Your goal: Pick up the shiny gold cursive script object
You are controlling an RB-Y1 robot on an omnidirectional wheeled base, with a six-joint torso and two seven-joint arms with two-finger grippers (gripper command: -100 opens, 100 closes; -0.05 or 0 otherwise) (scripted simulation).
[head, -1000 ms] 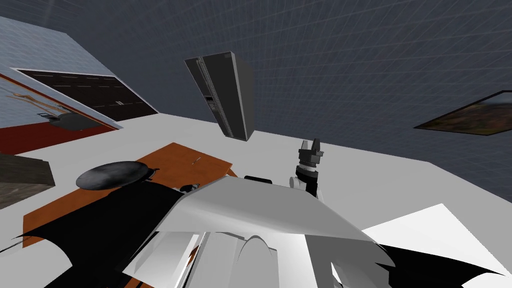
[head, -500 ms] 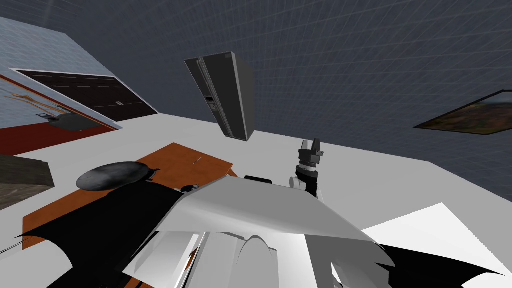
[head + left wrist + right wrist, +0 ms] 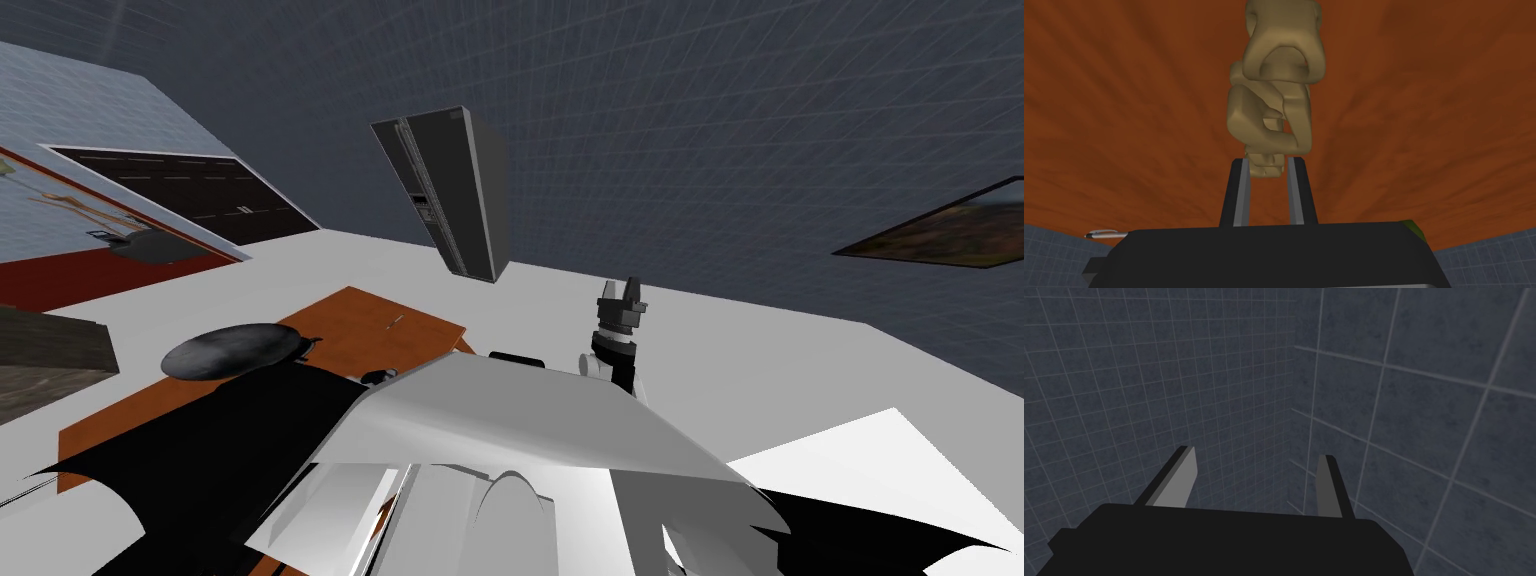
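The gold cursive script object [image 3: 1274, 100] is a glossy tan-gold string of looped letters that stretches away from my left gripper [image 3: 1267, 162] over the orange-brown table [image 3: 1124, 125]. The two fingers press the sides of its near end, so the gripper is shut on it. I cannot tell whether the object rests on the table or hangs just above it. My right gripper [image 3: 622, 292] is raised to the right of the table [image 3: 350, 330], and its fingers [image 3: 1184, 473] stand open with nothing between them.
A thin pen [image 3: 392, 322] lies on the table's far part and also shows beside my left hand [image 3: 1104, 233]. A dark round pan-like object [image 3: 235, 350] sits on the table's left side. A grey refrigerator [image 3: 450, 195] stands beyond the table.
My left gripper has closed on the gold object within the last second. The head view has shifted slightly, so my head has moved a little. The right arm has stayed put.
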